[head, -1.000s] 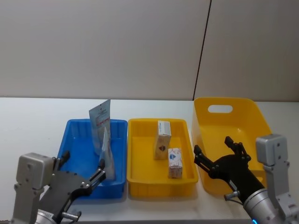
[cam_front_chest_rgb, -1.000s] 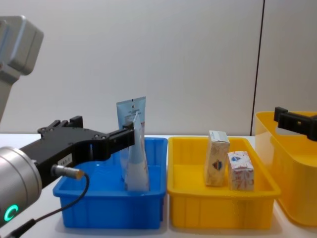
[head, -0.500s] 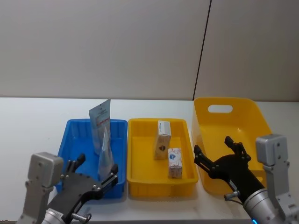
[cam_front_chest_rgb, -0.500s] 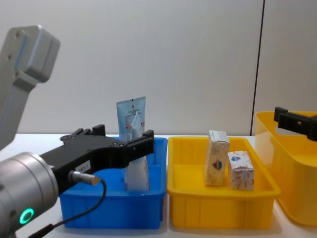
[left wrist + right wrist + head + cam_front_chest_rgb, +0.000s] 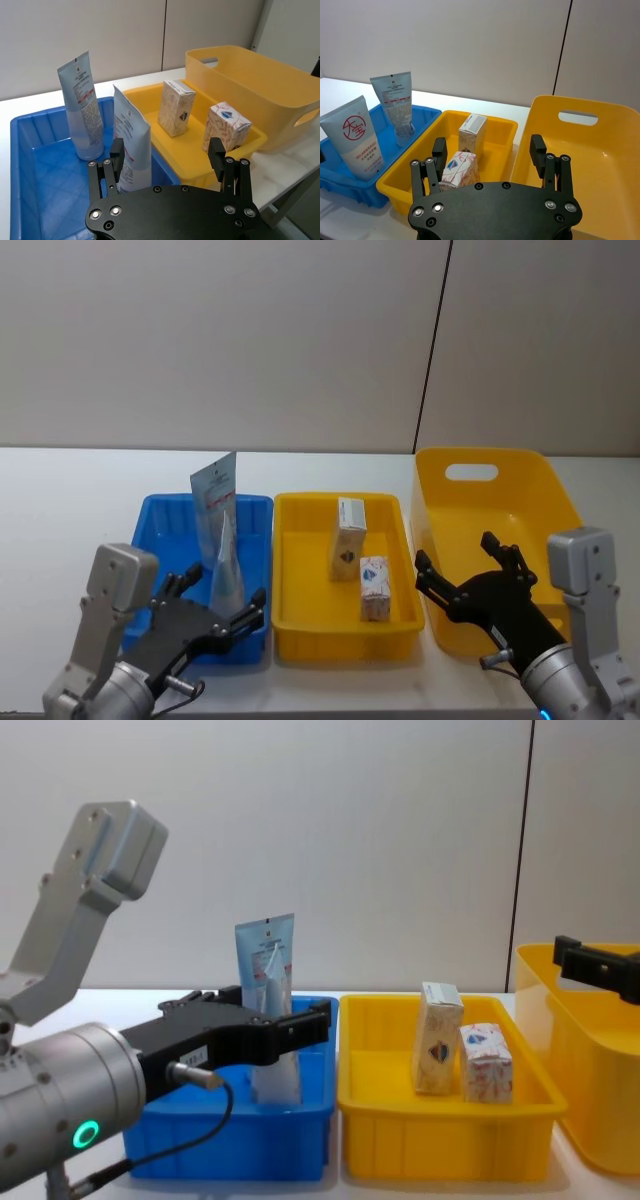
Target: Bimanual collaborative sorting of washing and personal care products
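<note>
The near tube [image 5: 227,562], pale blue-white with a red round logo, stands crimp-up in the blue tray [image 5: 160,530], just ahead of the wide-open left gripper [image 5: 216,592], which hides its base. A second tube [image 5: 214,502] stands beyond it. The right gripper [image 5: 455,552], fingers equally spread, hangs to the right of the tall carton [image 5: 349,538] and the short carton [image 5: 374,588].

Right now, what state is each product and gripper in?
Rear tube: upright in blue tray.
Front tube: upright in blue tray, ungripped.
Taller carton: upright in small yellow tray.
Shorter carton: upright, same tray.
Left gripper: open, near front tube.
Right gripper: open, at large yellow bin.
</note>
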Robot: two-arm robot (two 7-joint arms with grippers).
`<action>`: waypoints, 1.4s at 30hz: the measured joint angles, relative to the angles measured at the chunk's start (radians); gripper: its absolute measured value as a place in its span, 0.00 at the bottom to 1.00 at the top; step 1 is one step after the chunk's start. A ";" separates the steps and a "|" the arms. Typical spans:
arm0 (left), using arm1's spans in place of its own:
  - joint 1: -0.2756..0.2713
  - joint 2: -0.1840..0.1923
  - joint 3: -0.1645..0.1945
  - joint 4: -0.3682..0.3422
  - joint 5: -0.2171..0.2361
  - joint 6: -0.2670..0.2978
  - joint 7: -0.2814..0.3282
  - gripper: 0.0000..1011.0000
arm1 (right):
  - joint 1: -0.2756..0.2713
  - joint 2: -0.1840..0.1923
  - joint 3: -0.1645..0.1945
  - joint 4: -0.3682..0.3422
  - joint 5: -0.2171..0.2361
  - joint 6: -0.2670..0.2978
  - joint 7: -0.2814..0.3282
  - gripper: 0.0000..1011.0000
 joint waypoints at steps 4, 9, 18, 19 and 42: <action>-0.033 -0.008 0.000 0.040 -0.004 0.016 -0.020 0.99 | 0.000 0.000 0.000 0.000 0.000 0.000 0.000 0.99; -0.067 -0.018 -0.003 0.082 -0.008 0.030 -0.036 0.99 | 0.000 0.000 0.000 0.000 0.000 0.000 0.000 0.99; -0.140 -0.041 -0.009 0.178 -0.011 0.047 -0.064 0.99 | 0.000 0.000 0.000 0.000 0.000 0.000 0.000 0.99; -0.151 -0.044 -0.010 0.193 -0.011 0.049 -0.070 0.99 | 0.000 0.000 0.000 0.000 0.000 0.000 0.000 0.99; -0.274 -0.087 0.002 0.364 -0.016 0.066 -0.162 0.72 | 0.000 0.000 0.000 0.000 0.000 0.000 0.000 0.99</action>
